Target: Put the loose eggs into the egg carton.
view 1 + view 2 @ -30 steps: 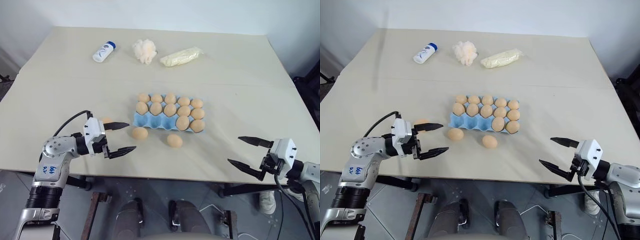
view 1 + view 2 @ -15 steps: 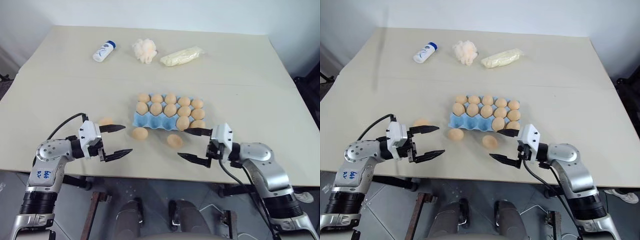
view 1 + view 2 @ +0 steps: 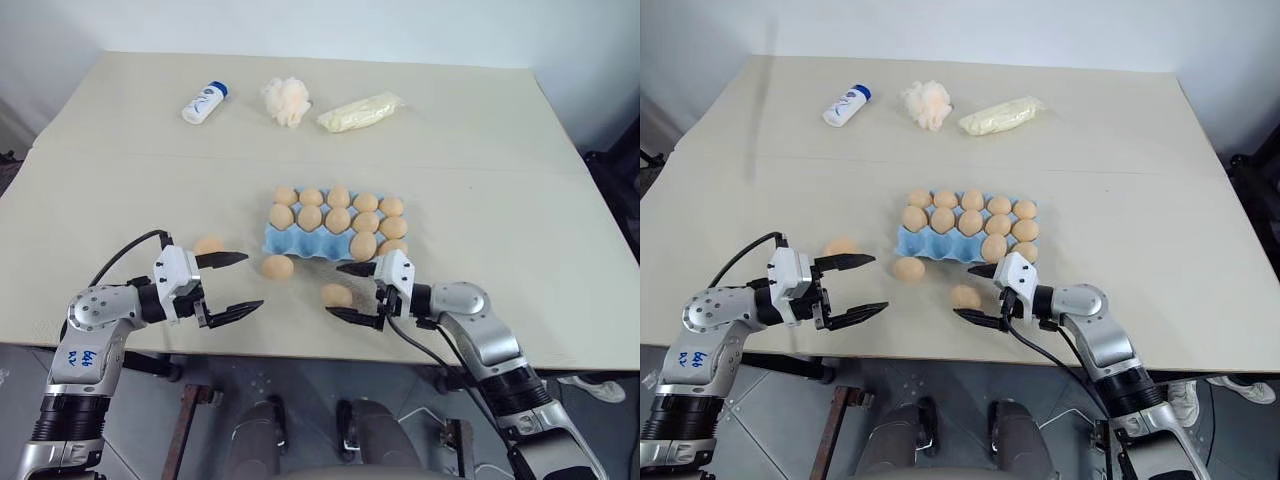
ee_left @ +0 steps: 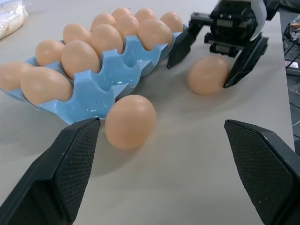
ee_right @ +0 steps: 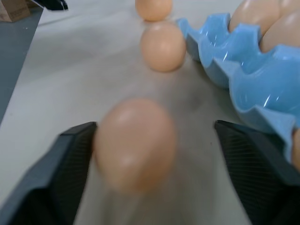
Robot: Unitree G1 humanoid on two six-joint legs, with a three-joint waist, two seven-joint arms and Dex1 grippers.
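Observation:
The light blue egg carton (image 3: pixel 290 243) lies mid-table, holding several eggs; the left cups of its front row are bare. Three loose eggs lie on the table in front of it: one at the left (image 3: pixel 208 245), one by the carton's front left corner (image 3: pixel 277 267), and one nearer the table's front edge (image 3: pixel 336 295). My right gripper (image 3: pixel 348 292) is open and level, its fingers astride that front egg (image 5: pixel 135 140); one finger touches it and a gap remains at the other. My left gripper (image 3: pixel 240 283) stands open and empty, left of the corner egg (image 4: pixel 130 121).
Along the far side of the table lie a white bottle with a blue cap (image 3: pixel 203 101), a fluffy cream puff ball (image 3: pixel 286 100) and a pale-yellow packet (image 3: pixel 361 111). The table's front edge (image 3: pixel 300 348) runs just below both grippers.
My right gripper has swept left from the table's right front edge to the front loose egg, and its fingers are still open, astride it. The left gripper has stayed put, open.

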